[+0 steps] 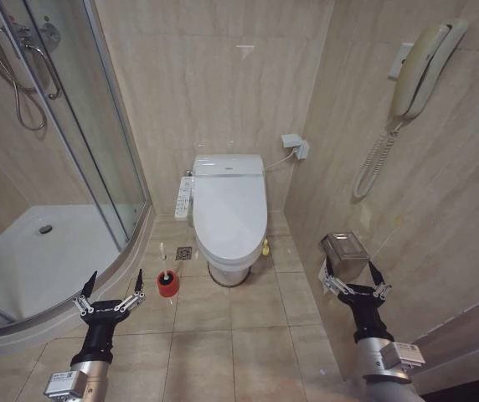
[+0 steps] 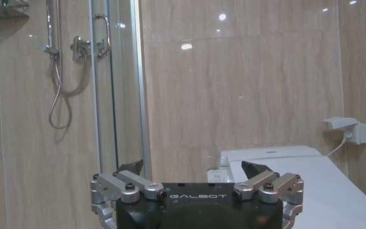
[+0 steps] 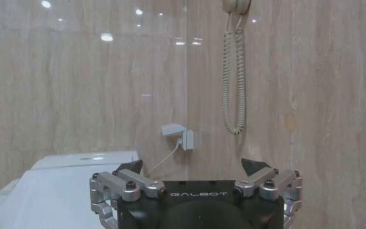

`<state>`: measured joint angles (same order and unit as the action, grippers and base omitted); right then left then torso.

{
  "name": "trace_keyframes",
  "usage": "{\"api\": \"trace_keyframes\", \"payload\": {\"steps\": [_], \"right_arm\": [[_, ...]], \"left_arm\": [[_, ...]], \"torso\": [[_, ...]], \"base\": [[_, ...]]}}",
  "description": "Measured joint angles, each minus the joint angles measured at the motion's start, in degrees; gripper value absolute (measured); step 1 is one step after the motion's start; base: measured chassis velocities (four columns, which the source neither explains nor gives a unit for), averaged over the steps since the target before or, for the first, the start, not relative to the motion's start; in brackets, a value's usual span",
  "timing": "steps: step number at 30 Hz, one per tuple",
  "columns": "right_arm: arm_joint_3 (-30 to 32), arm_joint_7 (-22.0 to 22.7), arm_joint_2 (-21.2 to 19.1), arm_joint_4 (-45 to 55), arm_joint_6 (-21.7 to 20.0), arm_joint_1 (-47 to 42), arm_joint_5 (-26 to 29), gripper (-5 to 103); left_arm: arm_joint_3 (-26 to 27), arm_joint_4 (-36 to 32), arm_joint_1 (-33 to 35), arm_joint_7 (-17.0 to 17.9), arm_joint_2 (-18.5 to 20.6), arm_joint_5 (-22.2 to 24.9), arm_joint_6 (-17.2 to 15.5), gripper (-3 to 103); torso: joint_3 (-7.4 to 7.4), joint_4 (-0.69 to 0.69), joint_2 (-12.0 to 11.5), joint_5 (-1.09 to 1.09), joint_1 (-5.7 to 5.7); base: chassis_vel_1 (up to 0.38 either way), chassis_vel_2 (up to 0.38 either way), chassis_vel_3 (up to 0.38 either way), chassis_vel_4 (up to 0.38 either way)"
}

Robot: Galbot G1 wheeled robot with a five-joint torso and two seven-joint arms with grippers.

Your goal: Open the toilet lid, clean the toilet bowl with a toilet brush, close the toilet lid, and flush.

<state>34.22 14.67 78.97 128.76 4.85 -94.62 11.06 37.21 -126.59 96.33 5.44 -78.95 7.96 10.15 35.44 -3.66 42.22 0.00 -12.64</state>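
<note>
Head view: toilet brush (image 1: 165, 270) beside left hand (image 1: 114, 283).

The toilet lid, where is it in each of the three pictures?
Head view: the toilet lid lies shut in the middle, against the back wall, ahead of both open grippers.
Left wrist view: the lid is the white slope beyond the left gripper.
Right wrist view: the lid is the white slope beyond the right gripper.
Shared landmark: the wall socket with its cord.

I see bare floor (image 1: 223, 335) ahead of only my left end effector; toilet brush (image 1: 165, 272) holder (image 1: 168, 286) just beyond my left end effector (image 1: 114, 285).
</note>
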Motion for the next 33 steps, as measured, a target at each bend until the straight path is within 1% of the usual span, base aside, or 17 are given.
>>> {"api": "trace_keyframes", "payload": {"steps": [33], "right_arm": [[0.0, 0.0, 0.0, 0.0, 0.0, 0.0, 0.0, 100]], "left_arm": [[0.0, 0.0, 0.0, 0.0, 0.0, 0.0, 0.0, 100]], "torso": [[0.0, 0.0, 0.0, 0.0, 0.0]], "base": [[0.0, 0.0, 0.0, 0.0]]}}
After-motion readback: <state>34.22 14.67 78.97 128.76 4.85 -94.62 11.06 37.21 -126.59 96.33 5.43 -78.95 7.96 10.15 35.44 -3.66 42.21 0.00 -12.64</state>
